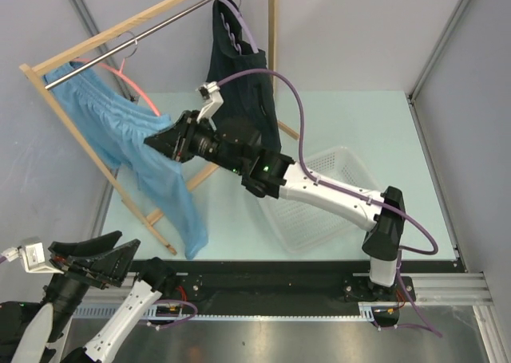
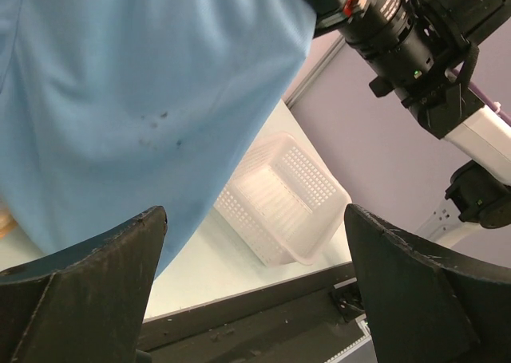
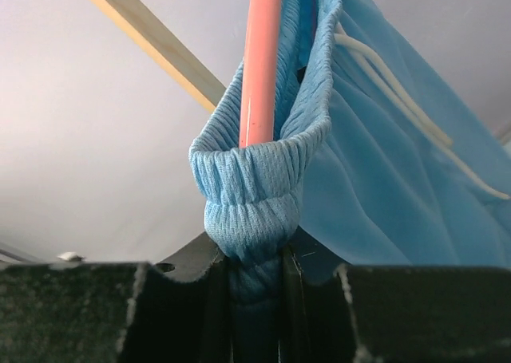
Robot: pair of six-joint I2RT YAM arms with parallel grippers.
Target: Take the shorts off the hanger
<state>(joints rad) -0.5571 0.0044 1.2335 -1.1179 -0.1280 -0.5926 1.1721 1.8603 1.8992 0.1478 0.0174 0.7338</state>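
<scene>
Light sky-blue shorts [image 1: 136,140] hang on a pink hanger [image 1: 120,76] from the rack's metal rod. My right gripper [image 1: 156,142] is shut on the elastic waistband [image 3: 255,195] at the hanger's lower end, beside the pink hanger bar [image 3: 259,60]. Dark navy-black shorts [image 1: 239,92] hang on a purple hanger [image 1: 235,24] further right on the rod. My left gripper [image 1: 84,261] is open and empty at the near left, below the blue shorts [image 2: 144,100].
A wooden-framed rack [image 1: 104,32] with a metal rod stands across the back left. A white perforated basket [image 1: 319,195] lies on the pale table right of centre, also in the left wrist view [image 2: 279,195]. Grey walls enclose the table.
</scene>
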